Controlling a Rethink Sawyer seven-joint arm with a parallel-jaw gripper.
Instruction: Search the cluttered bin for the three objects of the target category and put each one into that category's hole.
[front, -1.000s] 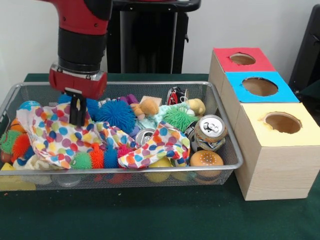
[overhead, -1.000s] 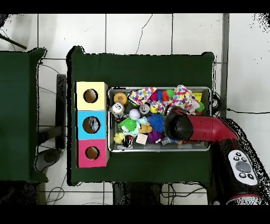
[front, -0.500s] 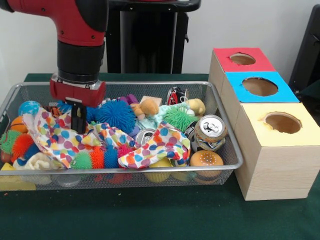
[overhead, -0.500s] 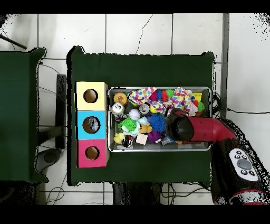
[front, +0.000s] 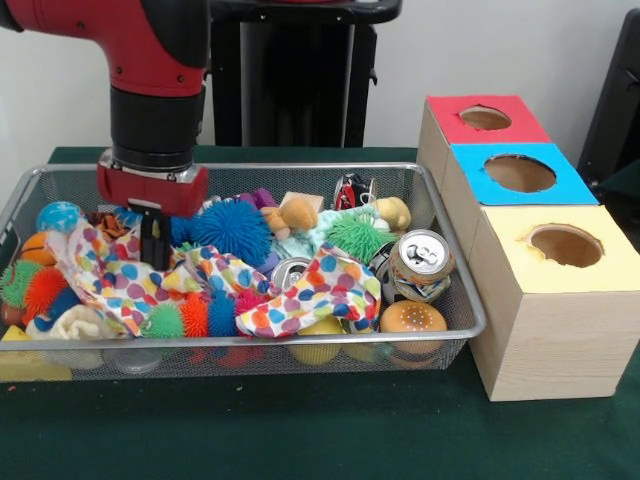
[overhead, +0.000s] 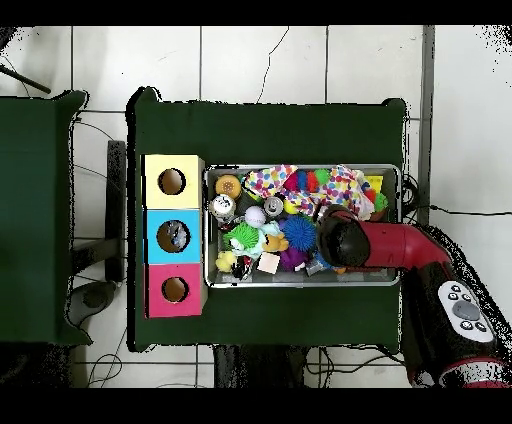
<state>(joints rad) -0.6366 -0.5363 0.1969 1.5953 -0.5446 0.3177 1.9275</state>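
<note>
Boxes: three are standing in a row right of the basket (front: 455, 330): yellow box (front: 556, 300) nearest, blue box (front: 515, 172), red box (front: 480, 118) farthest.
Cans: two are showing, one upright can (front: 420, 265) at the near right, one crushed can (front: 352, 190) at the back.
Cloth: one dotted cloth (front: 215, 285) is lying across the spiky balls.
Gripper (front: 153, 240): narrow, pinching the cloth's far left part.

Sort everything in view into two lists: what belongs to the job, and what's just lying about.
Job:
- wire bin and its clutter, including the spotted cloth, blue spiky ball and can; the target category cannot be told
- red box, blue box and yellow box, each with a hole
- gripper

Lying about:
- second green table
- floor cables
</note>
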